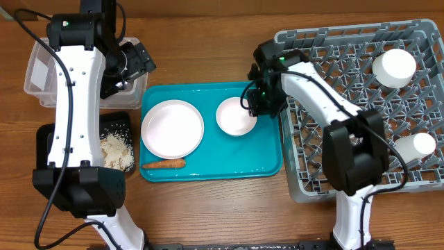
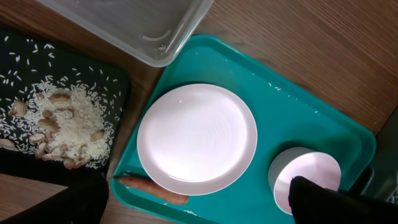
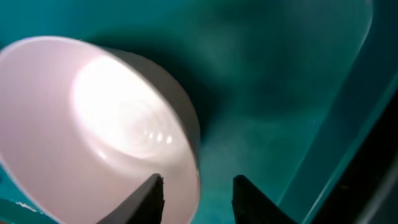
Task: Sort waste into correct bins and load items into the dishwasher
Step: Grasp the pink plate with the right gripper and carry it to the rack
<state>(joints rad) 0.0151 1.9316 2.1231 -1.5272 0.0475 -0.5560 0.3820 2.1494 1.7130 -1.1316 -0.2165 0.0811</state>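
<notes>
Small pink bowl [image 1: 236, 116] sits upright on teal tray [image 1: 267, 149], at the end nearest the dish rack [image 1: 361, 90]. Right tool [image 3: 198, 196]: fingers apart, straddling the bowl rim, one inside and one outside, not clamped. Left tool [image 1: 135, 62]: fingers spread wide, hanging by the clear tub [image 1: 38, 73] corner. Pale pink plate [image 1: 172, 128] and carrot [image 1: 164, 164] on same tray. Rice scraps [image 1: 116, 149] in black tray [image 2: 93, 68].
</notes>
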